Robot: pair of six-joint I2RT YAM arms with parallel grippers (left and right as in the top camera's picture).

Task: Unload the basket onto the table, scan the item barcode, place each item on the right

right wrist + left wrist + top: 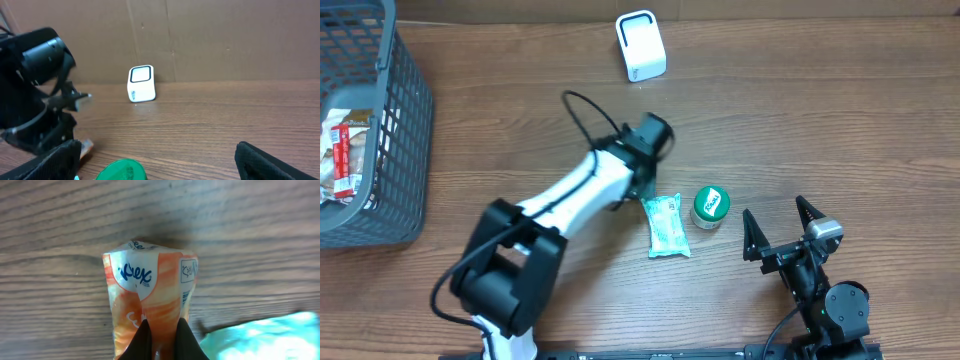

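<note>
a grey basket with packets in it sits at the left edge of the bench. right of it, near the middle, the left pincer is clamped together on the near end of an orange tissue pack; i cannot tell whether the pack is lifted off the wood. a teal pack lies just beside it, then a green-lidded tub. the white scanner stands well apart at the far edge. farthest right, the right pincer has its jaws wide apart, holding nothing.
</note>
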